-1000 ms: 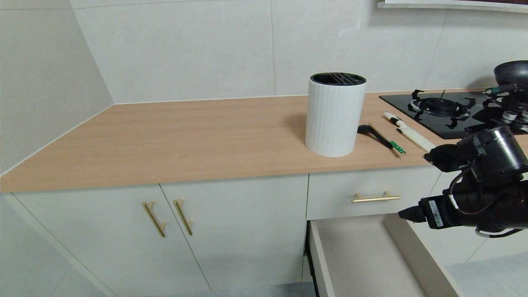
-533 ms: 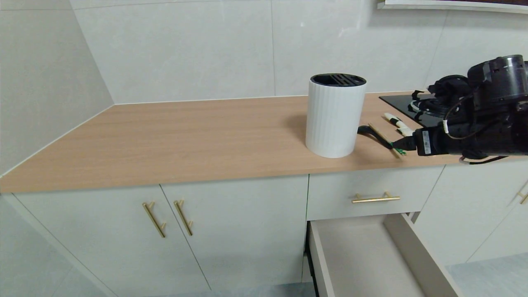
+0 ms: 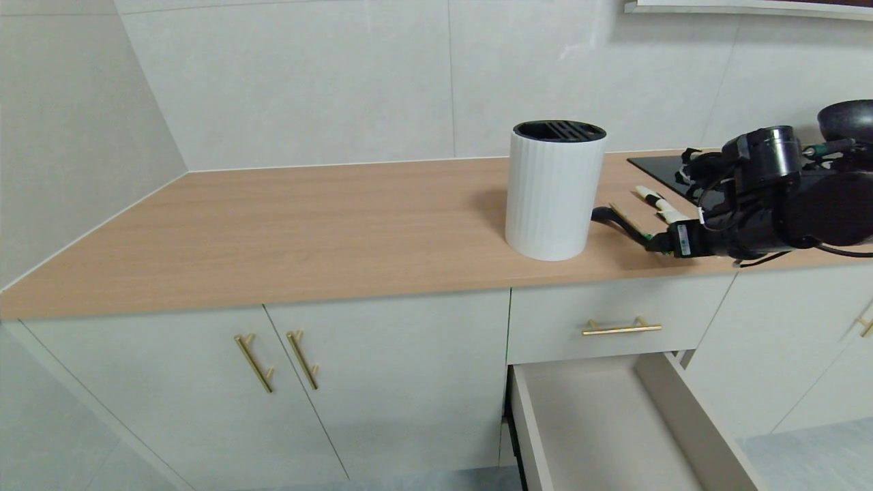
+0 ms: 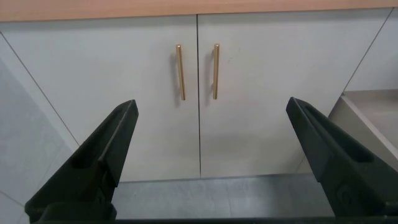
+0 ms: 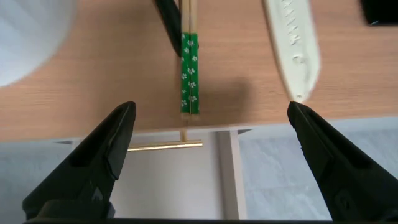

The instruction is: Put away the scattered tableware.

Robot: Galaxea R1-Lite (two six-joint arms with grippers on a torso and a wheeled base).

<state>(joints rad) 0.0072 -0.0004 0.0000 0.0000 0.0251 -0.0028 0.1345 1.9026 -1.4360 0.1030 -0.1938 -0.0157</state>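
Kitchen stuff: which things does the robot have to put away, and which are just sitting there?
For the job: chopsticks, white knife, black utensil, white holder, open drawer.
Just there: stove, pan, cupboard doors.

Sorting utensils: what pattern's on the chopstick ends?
Chopsticks: green with white flowers; right wrist view.
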